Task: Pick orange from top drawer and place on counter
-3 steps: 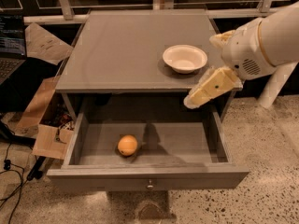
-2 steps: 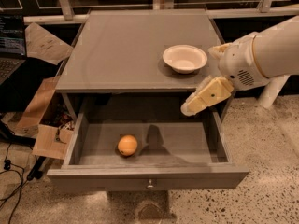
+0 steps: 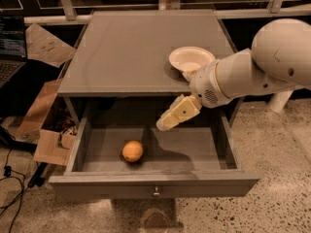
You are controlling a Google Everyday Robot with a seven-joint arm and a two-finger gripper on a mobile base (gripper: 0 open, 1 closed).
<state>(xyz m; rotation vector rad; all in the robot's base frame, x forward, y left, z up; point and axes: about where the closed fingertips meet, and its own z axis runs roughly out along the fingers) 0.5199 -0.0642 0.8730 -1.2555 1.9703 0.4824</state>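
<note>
Camera view is showing one orange (image 3: 132, 151), one top drawer (image 3: 204, 182) standing pulled out, one white bowl (image 3: 190, 59) and one gripper (image 3: 165, 123) on a single white arm (image 3: 252, 74).

Compared with the frame a second ago, the arm is reaching further left and lower. The gripper, which was hanging beside the table's front right corner, is now hovering over the open drawer, pointing down and to the left towards the fruit. It is sitting above and to the right of the orange, apart from it. The gripper is open. The orange and the bowl are lying where they were before.

The drawer is holding just the orange, which is resting on the drawer floor left of centre, near the front panel, with the rest of the grey floor bare. One small round knob (image 3: 156, 194) is showing at the middle of the front panel. The bowl is sitting on the grey table (image 3: 121, 52) near its front right edge, just behind the arm's wrist, and is holding nothing. Cardboard pieces (image 3: 48, 147) are lying on the speckled floor (image 3: 282, 178) to the left of the cabinet.
</note>
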